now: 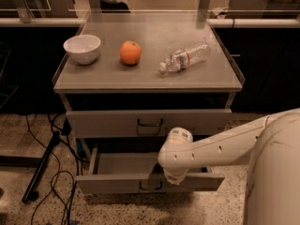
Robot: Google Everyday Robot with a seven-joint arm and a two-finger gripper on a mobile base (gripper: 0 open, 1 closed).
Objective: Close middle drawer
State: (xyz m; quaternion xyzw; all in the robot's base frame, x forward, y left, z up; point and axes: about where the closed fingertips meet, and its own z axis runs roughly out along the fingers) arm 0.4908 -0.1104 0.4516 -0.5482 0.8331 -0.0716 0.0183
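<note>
One gripper (176,176), grip hidden, hangs at the front of the one open middle drawer (112,183).

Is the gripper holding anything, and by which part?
Cannot be told: the gripper sits at the open middle drawer's front edge, just right of its handle, and the arm hides any contact.

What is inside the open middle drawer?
In the middle drawer only grey floor shows, on the left; the arm and hand, at its front edge, cover the right.
</note>
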